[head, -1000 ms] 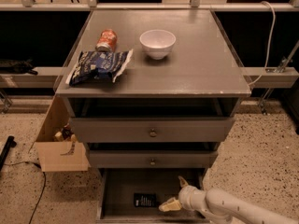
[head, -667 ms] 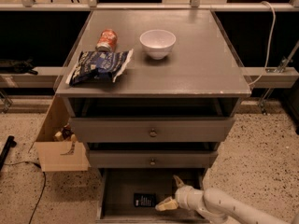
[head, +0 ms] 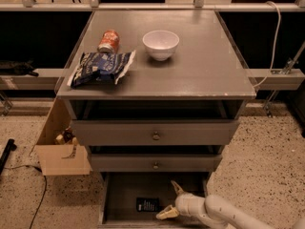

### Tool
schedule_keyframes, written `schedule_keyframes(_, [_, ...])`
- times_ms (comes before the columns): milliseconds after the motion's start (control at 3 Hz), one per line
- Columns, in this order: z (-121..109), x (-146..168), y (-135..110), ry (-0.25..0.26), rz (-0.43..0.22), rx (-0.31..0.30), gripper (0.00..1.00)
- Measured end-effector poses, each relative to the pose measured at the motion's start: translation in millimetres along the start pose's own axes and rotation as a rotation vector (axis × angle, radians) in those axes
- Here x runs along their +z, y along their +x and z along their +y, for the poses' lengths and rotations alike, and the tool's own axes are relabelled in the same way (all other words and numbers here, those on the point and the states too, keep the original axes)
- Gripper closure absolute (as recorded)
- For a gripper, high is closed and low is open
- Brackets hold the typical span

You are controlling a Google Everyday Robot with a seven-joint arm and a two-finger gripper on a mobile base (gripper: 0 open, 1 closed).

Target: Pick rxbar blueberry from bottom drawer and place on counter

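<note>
Warm, dimmish light from above on my feed: counter [head: 200,70] evenly lit, bowl [head: 161,44] throws a soft shadow. The drawer [head: 123,194] is murky (bar [head: 147,204] barely shows), gripper [head: 166,200] sits inside at its right, jaws apart, pale and slightly blurry.

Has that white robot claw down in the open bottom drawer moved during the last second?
Yes. The white two-finger gripper, fingers open, edged left, closer to the small dark navy bar lying unmoved in the grey bottom drawer.

In the open grey bottom drawer [head: 121,194], the white arm's two-finger gripper [head: 170,200] hangs with fingers spread, just beside the small flat dark navy rxbar blueberry [head: 147,204] — not touching it.
</note>
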State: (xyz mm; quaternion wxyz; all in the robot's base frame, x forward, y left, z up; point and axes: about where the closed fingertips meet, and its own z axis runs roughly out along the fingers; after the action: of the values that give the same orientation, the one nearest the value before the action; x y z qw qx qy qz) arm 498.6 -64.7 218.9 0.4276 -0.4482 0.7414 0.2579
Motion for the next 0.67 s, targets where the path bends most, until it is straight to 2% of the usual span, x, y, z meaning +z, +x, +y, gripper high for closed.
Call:
schedule_keyframes(333, [0,1,-1,-0.001,0.001,-0.003,0.0])
schedule_keyframes(667, [-10,15,-8,-0.005,0.004,-0.045,0.0])
